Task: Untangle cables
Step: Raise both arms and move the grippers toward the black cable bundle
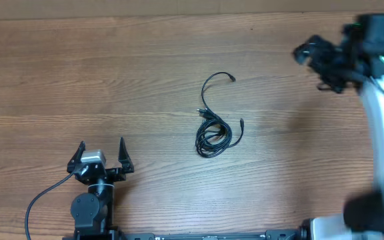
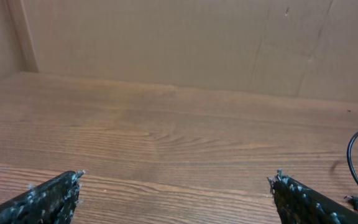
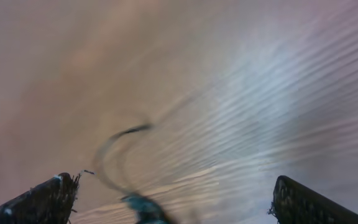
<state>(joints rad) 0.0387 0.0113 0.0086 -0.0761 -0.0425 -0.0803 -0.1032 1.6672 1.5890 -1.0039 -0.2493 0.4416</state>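
The cables (image 1: 213, 135) lie on the wooden table (image 1: 112, 73) about midway between its near and far edges, a little right of centre, and nothing touches them. Most of their length is wound into a small, loose black coil. From the coil one strand arches toward the far side and ends in a small plug (image 1: 232, 78), while a second short end (image 1: 242, 123) pokes out on the coil's right side. The left gripper (image 1: 102, 142) sits near the front edge, well to the left of the cables, with its two fingers (image 1: 122, 157) spread wide and pointing toward the far side; it holds nothing. Its own camera shows only bare wood between the two dark fingertips, a plain tan wall (image 2: 166, 43) at the far end of the table, and a thin curve of cable at the right edge of that view. The right gripper (image 1: 307, 52) hangs at the far right, well apart from the coil, on its white arm (image 1: 379, 120). It is blurred from above, yet its own smeared view shows both fingers (image 3: 42, 200) at the outer corners, opened fully with nothing between them, and a blurred loop of cable on the table beyond them.
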